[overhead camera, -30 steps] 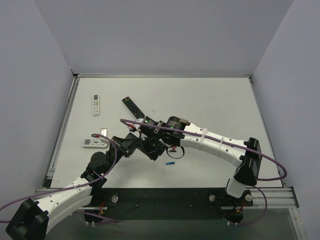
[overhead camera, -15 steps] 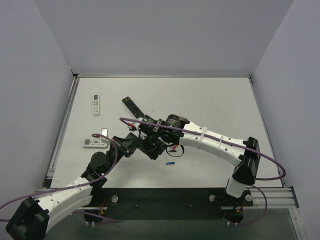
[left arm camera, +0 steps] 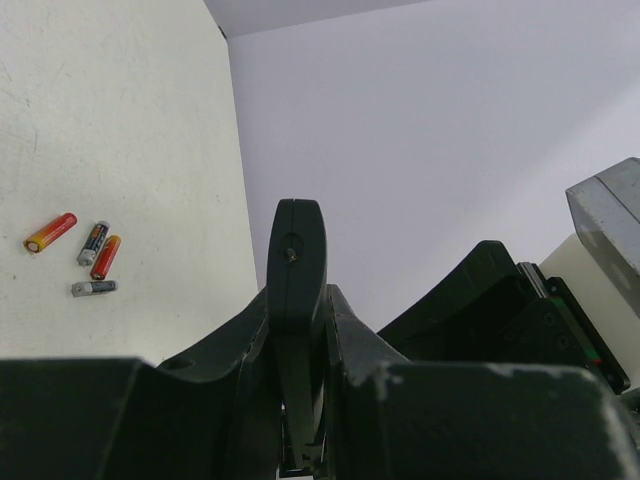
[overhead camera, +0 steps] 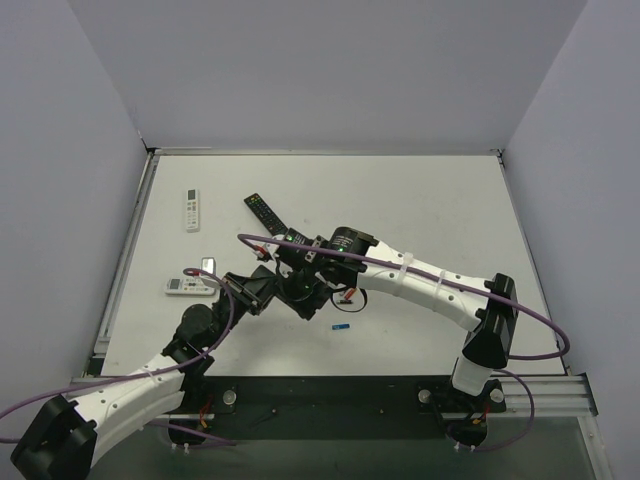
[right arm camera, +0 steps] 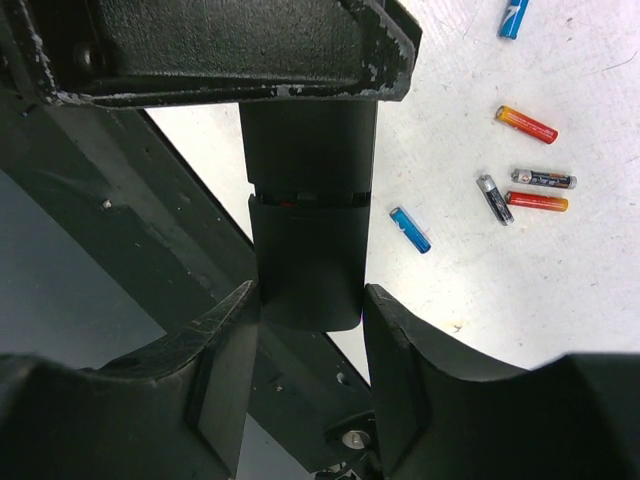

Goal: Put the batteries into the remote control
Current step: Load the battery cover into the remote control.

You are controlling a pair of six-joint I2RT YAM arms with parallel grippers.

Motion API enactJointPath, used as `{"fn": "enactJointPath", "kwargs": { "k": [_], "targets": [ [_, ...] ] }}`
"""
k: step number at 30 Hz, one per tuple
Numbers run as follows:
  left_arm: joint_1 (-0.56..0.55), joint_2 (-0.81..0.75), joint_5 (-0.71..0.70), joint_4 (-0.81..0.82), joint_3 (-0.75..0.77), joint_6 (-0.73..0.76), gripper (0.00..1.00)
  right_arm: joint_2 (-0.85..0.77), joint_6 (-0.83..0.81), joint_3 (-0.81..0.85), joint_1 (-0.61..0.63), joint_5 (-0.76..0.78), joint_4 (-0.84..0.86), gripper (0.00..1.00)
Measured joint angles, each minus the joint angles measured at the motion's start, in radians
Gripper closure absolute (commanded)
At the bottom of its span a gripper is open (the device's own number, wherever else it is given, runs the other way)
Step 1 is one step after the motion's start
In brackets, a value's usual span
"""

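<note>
My left gripper (left arm camera: 300, 310) is shut on the slim black remote control (left arm camera: 297, 250) and holds it on edge above the table. In the right wrist view the remote control (right arm camera: 308, 170) hangs end-down with a seam across it. My right gripper (right arm camera: 310, 300) straddles that lower end, open, with a thin gap at one finger (right arm camera: 400, 360). Loose batteries lie on the table: two blue ones (right arm camera: 410, 229), a red-orange one (right arm camera: 526, 124), and a dark, a grey and a red one together (right arm camera: 537, 201). From above, both grippers meet at the remote control (overhead camera: 306, 306).
Two white remotes (overhead camera: 192, 209) (overhead camera: 188, 286) and a black remote with buttons (overhead camera: 266, 214) lie at the left back. A blue battery (overhead camera: 341, 326) lies just in front of the grippers. The table's left edge rail (overhead camera: 125, 260) is near.
The right gripper's jaws have parted slightly around the remote's end. Both arms have hardly moved.
</note>
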Motion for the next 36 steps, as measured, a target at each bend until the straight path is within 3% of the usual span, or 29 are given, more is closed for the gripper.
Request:
{"fn": "enactJointPath", "kwargs": {
  "k": [21,31,36],
  "targets": [
    [-0.005,-0.048,-0.006,-0.019,0.0,-0.045,1.0,0.039,-0.018,0.054,0.008,0.0,-0.016,0.41],
    [-0.005,-0.051,-0.005,-0.028,0.0,-0.047,1.0,0.037,-0.029,0.069,0.008,0.0,-0.018,0.25],
    [-0.005,-0.05,-0.005,-0.029,0.0,-0.047,1.0,0.007,-0.054,0.073,0.008,-0.006,-0.019,0.21]
  ]
}}
